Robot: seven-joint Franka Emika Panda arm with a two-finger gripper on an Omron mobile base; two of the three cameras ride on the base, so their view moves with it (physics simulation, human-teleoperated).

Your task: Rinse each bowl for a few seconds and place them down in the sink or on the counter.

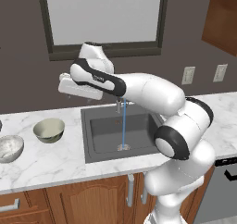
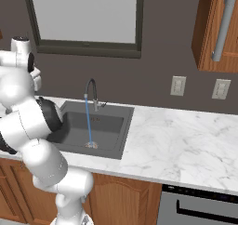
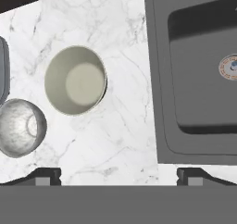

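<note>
the claw [image 3: 118, 176] hangs high over the counter [image 3: 115, 140], jaws spread wide and empty, between the sink [image 3: 159, 79] and the olive bowl [image 3: 76, 80]. that bowl sits upright on the counter left of the sink; the marbled bowl [image 3: 21, 127] sits just beside it, further out. water [image 1: 123, 124] runs from the faucet [image 2: 91, 93] to the drain. neither bowl looks rinsed yet; both rinses and placements appear left.

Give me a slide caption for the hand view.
Open gripper above the counter, olive-beige bowl and marbled bowl beside the sink.
</note>
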